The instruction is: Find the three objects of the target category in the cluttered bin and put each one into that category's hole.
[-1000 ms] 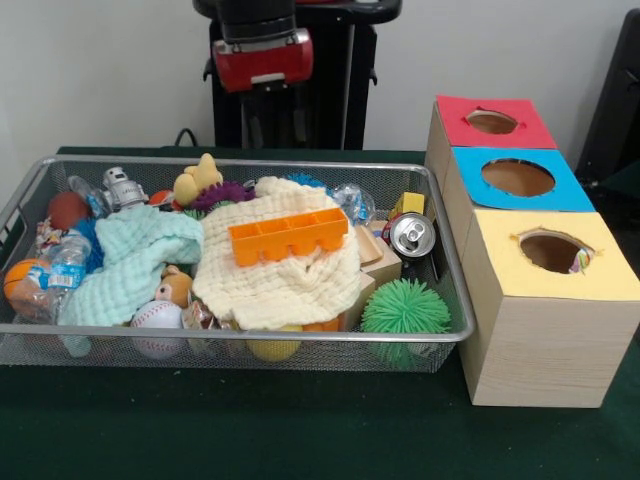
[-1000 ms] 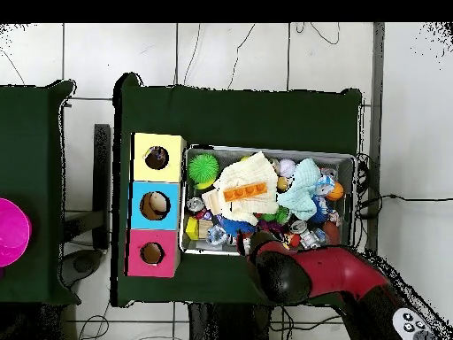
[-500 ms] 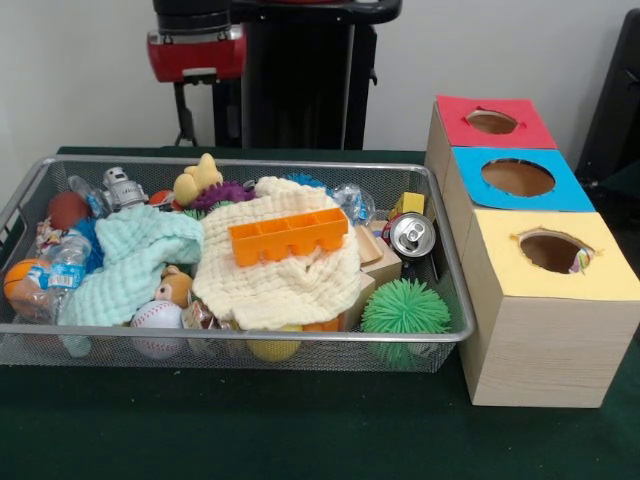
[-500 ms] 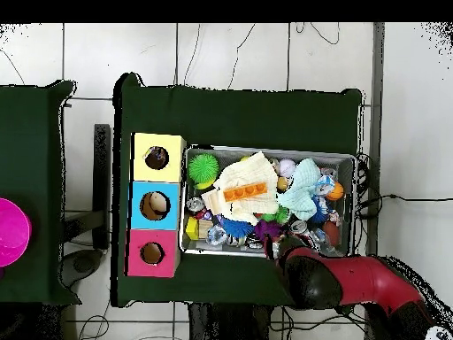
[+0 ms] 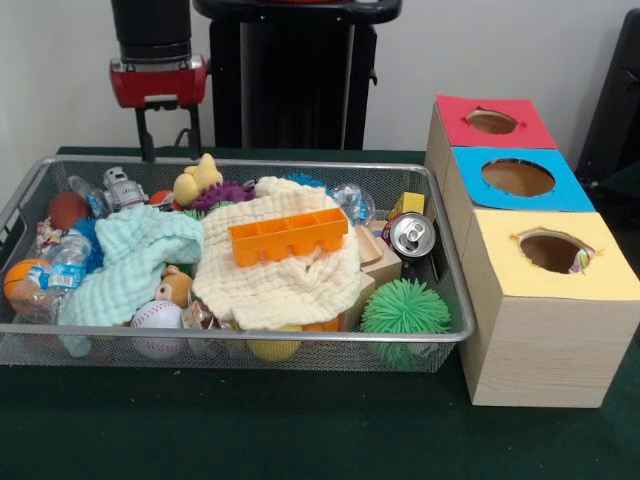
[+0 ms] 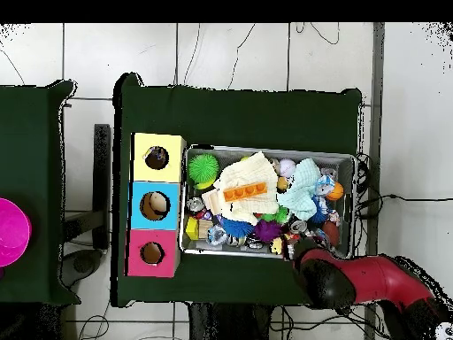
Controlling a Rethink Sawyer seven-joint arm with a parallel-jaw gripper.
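Red-and-black arm upright, pincer pointing down, its two fingers parted, empty

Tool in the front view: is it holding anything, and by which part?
Nothing is held: the tool hangs open and empty above the bin's far rim.

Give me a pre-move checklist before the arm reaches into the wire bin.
1. Gripper open, empty: ok, above the silver wire-mesh bin's far rim.
2. Busy-print floppy pieces located: not ok, none clearly visible in the bin.
3. Likely covers: cream waffle cloth under the orange plastic tray; mint-green cloth. Underneath: cannot tell.
4. Yellow-topped round hole unobstructed: ok, something printed shows inside.
5. Path over the bin clear: ok.
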